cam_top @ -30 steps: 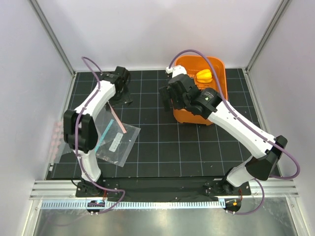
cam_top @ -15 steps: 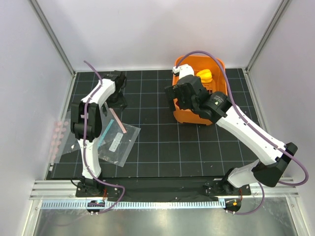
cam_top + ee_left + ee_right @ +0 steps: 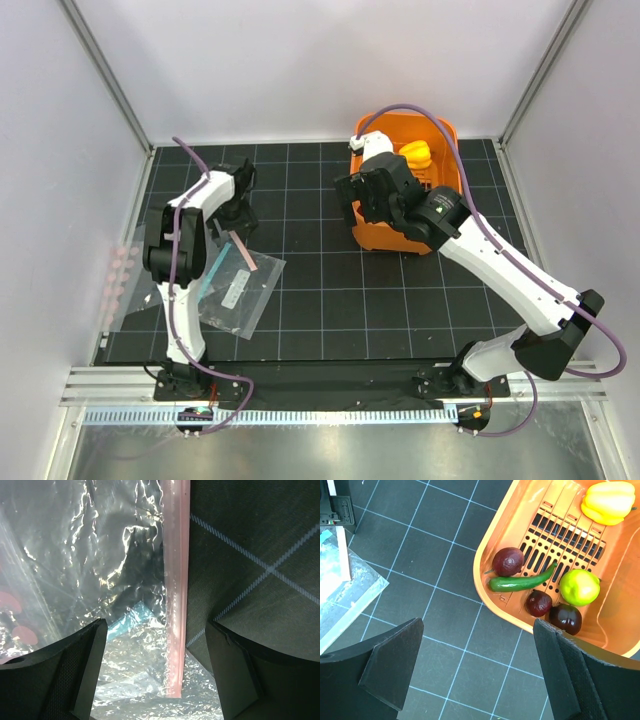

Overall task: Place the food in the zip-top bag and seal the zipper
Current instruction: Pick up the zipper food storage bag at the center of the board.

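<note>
The clear zip-top bag point(image 3: 243, 290) lies flat on the mat at the left, its pink zipper point(image 3: 240, 250) along the mouth. My left gripper point(image 3: 237, 207) hovers open just above that mouth. In the left wrist view the zipper point(image 3: 176, 580) runs between my open fingers, and the gripper point(image 3: 155, 680) holds nothing. The food lies in the orange basket point(image 3: 485, 550): a yellow pepper point(image 3: 610, 500), a green round fruit point(image 3: 579, 586), a slim green chili point(image 3: 522, 581) and dark maroon pieces point(image 3: 508, 561). My right gripper point(image 3: 477, 670) is open and empty over the mat beside the basket's near-left rim.
A second clear bag with a teal strip point(image 3: 208, 275) and a white label lies under the zip-top bag; its teal also shows in the left wrist view point(image 3: 125, 622). The orange basket point(image 3: 392, 238) stands at the back right. Walls enclose the black grid mat.
My left gripper has come down to the bag's pink zipper end. My right arm rose and shifted right at first, then stayed still.
</note>
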Tool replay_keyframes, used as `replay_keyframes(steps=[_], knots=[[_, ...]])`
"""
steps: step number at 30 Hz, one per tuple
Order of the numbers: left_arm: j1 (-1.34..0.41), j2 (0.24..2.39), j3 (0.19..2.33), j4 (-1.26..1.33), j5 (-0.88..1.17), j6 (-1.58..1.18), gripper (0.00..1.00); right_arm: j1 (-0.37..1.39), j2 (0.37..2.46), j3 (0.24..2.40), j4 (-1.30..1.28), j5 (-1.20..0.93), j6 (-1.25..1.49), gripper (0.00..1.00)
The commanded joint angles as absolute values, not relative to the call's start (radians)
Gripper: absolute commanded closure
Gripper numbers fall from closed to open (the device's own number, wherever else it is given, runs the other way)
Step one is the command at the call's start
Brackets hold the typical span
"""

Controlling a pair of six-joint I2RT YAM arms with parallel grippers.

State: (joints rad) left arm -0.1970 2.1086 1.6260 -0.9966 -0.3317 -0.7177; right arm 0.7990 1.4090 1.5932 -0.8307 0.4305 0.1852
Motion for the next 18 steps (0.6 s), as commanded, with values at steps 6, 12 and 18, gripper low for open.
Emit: replay_keyframes(steps=[6,12,18], knots=[[-0.146,2.106,1.552,-0.902,-0.242,-0.752,0.26,0.795,1.367,1.605,-0.789,0.402,0.179,0.0],[-0.127,2.086,1.477,-0.856,-0.203,-0.761,0.54,0.795,1.365,1.605,-0.785,0.396,0.186,0.0],[-0.118,2.075,1.45,-0.831,-0.167,-0.724,0.8,0.793,1.368,1.598,-0.77,0.362,0.206,0.0]])
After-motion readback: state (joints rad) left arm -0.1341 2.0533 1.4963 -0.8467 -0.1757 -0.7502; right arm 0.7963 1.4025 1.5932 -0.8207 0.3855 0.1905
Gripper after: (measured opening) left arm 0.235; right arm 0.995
